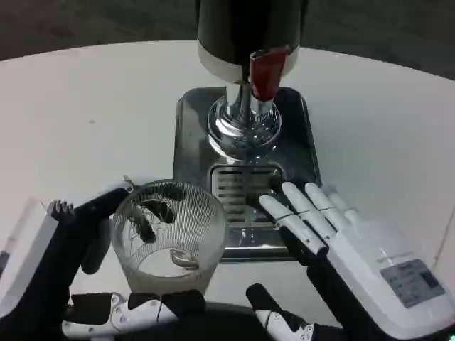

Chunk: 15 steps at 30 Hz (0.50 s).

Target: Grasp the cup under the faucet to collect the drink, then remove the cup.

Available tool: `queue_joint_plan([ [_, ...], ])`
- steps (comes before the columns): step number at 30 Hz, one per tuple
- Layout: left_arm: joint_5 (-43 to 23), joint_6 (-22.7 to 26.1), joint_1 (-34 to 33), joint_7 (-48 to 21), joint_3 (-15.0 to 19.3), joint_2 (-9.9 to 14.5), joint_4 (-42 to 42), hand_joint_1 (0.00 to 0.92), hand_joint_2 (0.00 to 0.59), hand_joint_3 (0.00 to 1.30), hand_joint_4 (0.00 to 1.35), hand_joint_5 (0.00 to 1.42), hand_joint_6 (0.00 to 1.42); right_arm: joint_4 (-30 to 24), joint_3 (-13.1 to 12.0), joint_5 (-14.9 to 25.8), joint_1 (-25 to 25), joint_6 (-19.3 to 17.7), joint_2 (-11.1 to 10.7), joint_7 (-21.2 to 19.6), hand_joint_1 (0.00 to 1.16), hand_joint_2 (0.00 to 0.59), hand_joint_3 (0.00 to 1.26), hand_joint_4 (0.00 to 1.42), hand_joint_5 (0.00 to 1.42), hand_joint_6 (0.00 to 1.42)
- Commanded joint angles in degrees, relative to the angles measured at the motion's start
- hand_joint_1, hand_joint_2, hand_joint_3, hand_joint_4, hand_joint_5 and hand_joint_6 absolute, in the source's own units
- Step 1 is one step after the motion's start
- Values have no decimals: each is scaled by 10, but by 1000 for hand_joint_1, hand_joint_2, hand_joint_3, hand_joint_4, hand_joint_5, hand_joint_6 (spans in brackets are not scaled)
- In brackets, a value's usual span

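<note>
**Cup in left hand, short of the faucet**

Cup (pixel 170 234): clear, ribbed, upright, mouth facing the camera. Held up in the air, appearing in front of the near-left corner of the drip tray (pixel 245 153), its rim overlapping the tray's front edge. Not under the faucet (pixel 245 121); the spout stands further back and a little to the right. Looks empty, though glare and reflections on the wall make that uncertain.

Left hand (pixel 85 263): wrapped around the cup, fingers curling along its left side and beneath its near wall. Grasping it, by the look of things.

Right hand (pixel 334 241): fingers straight and spread, holding nothing, resting over the tray's front-right corner just beside the grille (pixel 238 185).

Judgement on the step: the cup needs carrying back and right until its mouth is centred below the spout, above the grille. Keep it level and low enough to pass under the spout. The free right hand seems best placed to work the red lever (pixel 264 71) on the dispenser (pixel 249 32). Hold the cup steady; thin plastic may squeeze out of shape under a hard grip.

Writing: a grey label (pixel 412 277) on the back of the right hand carries print, too small to read. No brand legible on the dispenser or cup.
</note>
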Motion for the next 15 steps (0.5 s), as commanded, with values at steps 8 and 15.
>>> queue_joint_plan([
  [8,-7,7,4,5,0,-7,-13,507,129,931,1070,1275,1391,-12,-2,1,6,-1,8,11,388,449,111,10,0,0],
  [15,-6,8,3,6,-1,-10,-11,507,127,931,1070,1275,1391,-11,0,-1,8,2,17,13,386,449,114,19,0,0],
])
